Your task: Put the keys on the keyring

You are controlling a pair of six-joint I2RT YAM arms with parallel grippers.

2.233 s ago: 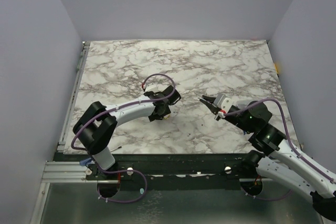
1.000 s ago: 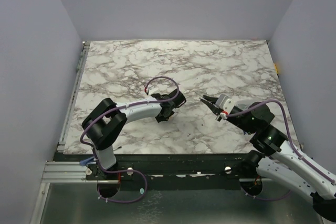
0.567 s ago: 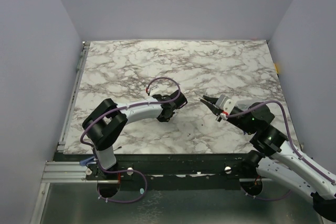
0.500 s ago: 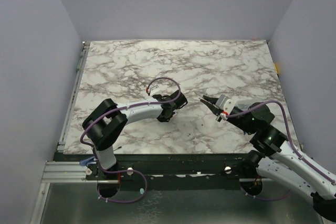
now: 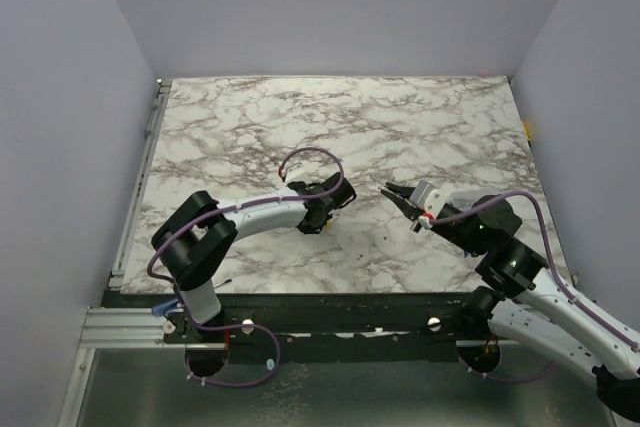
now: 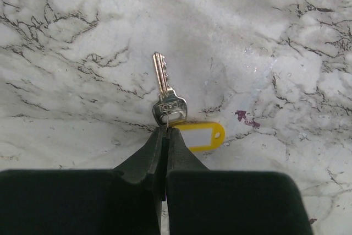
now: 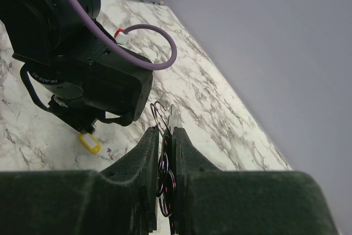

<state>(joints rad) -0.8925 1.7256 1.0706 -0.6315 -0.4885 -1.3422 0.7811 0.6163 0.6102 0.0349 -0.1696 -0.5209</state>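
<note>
A silver key (image 6: pixel 161 80) lies flat on the marble with a yellow tag (image 6: pixel 201 136) by its head. My left gripper (image 6: pixel 165 129) is shut, its tips pinching the small wire loop at the key's head. In the top view the left gripper (image 5: pixel 313 224) points down at mid-table and hides the keys. My right gripper (image 7: pixel 164 130) is shut on the keyring (image 7: pixel 159 115), a thin wire ring poking out above its fingertips beside a flat metal piece. It hovers to the right of the left gripper (image 7: pixel 82 75), and the yellow tag (image 7: pixel 89 142) shows below that gripper. In the top view the right gripper (image 5: pixel 390 190) points left.
The marble table (image 5: pixel 400 127) has grey walls on three sides and a metal rail (image 5: pixel 140 197) along its left edge. A purple cable (image 5: pixel 305 155) loops over the left wrist. A small purple mark (image 6: pixel 242 116) stains the marble near the tag.
The left gripper has closed onto the loop at the key's head, after shifting slightly right earlier. The right arm has not moved.
</note>
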